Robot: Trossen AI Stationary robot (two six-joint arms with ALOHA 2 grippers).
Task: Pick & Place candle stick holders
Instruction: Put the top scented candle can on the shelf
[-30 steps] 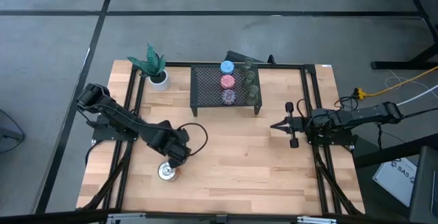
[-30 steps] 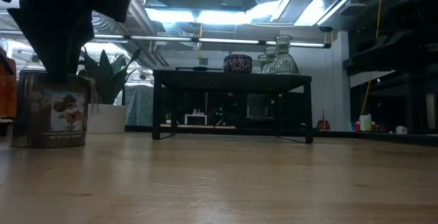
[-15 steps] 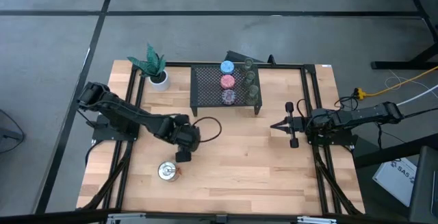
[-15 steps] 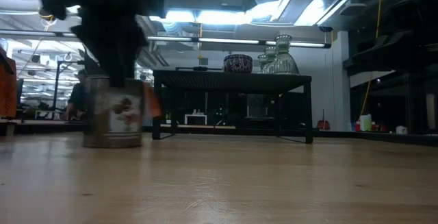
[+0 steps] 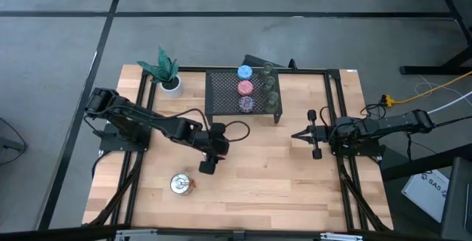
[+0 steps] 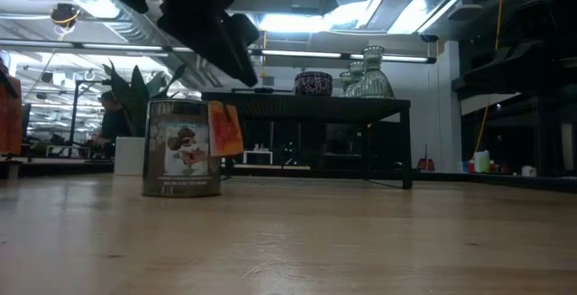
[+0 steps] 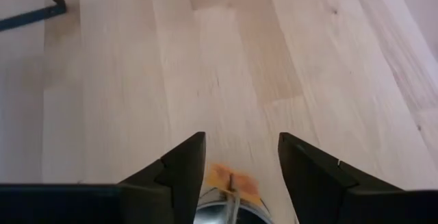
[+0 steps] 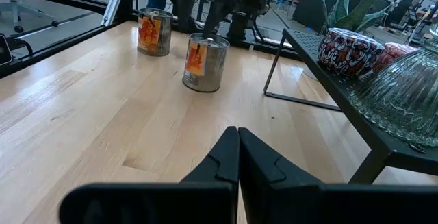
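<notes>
My left gripper (image 5: 207, 166) is over the table's middle left, half open above a silvery candle stick holder with an orange mark (image 8: 205, 61), which stands upright beneath it (image 6: 183, 148) and is hidden from above. A second silvery holder (image 5: 179, 184) stands on its base near the front edge. Blue (image 5: 245, 71), pink (image 5: 245, 88), purple (image 5: 246, 104) and olive-green glassy holders (image 5: 271, 84) stand on the black mesh rack (image 5: 221, 93). My right gripper (image 5: 296, 134) waits shut at the right. My left gripper has nothing between its two fingers (image 7: 183, 172). It comes from above, slanting down. The holder stays upright; its base touches the table. The picture's bottom edge cuts off the holder.
A white pot with a green plant (image 5: 168, 75) stands at the far left corner. The rack's black legs (image 8: 274, 66) rise from the wood at the back. Bare wooden boards (image 5: 265, 175) stretch between the two arms.
My left gripper has gone toward the table's right edge and a little toward the far edge, rolling its wrist as it went. The silvery holder under it has travelled the same way and stayed upright. The other silvery holder kept its place.
</notes>
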